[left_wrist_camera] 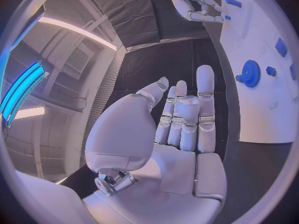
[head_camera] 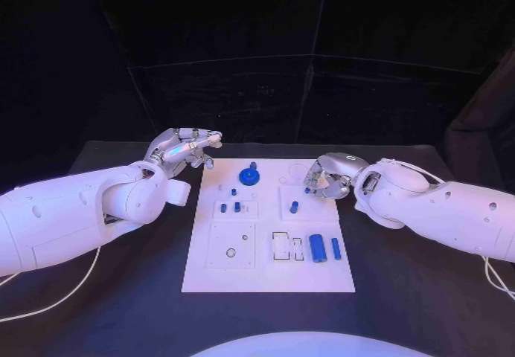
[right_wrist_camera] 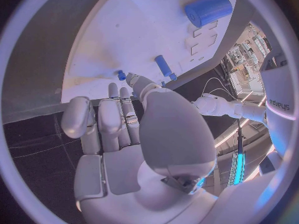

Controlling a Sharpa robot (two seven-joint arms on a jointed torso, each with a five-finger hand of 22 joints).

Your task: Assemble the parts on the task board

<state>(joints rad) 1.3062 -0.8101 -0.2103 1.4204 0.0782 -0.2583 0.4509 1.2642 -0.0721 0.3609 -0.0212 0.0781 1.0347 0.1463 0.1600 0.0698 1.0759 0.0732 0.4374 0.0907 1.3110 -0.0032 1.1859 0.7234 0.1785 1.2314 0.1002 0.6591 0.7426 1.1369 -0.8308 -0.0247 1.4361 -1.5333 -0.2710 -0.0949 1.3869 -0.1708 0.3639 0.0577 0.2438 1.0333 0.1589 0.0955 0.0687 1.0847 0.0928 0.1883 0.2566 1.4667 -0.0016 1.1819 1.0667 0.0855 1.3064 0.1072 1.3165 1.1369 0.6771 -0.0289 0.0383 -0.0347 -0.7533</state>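
The white task board (head_camera: 269,253) lies mid-table. A blue gear (head_camera: 249,176) (left_wrist_camera: 250,73) stands near its far edge, with small blue pegs (head_camera: 231,207) just nearer. A further peg (head_camera: 293,208) (right_wrist_camera: 163,66) stands mid-board. A thick blue cylinder (head_camera: 318,247) (right_wrist_camera: 209,9) and a thin blue bar (head_camera: 336,248) lie at the near right. My right hand (head_camera: 327,177) (right_wrist_camera: 124,134) hangs over the board's far right part, thumb and a fingertip parted just above a small blue peg (head_camera: 306,190) (right_wrist_camera: 120,74) on the board. My left hand (head_camera: 188,145) (left_wrist_camera: 181,129) hovers off the far left corner, fingers straight, holding nothing.
Black table (head_camera: 118,282) surrounds the board on all sides. Recessed outlines (head_camera: 286,247) and a round hole (head_camera: 231,253) mark the board's near half. A white cable (head_camera: 65,294) trails from my left arm across the near left table. Dark curtains close the back.
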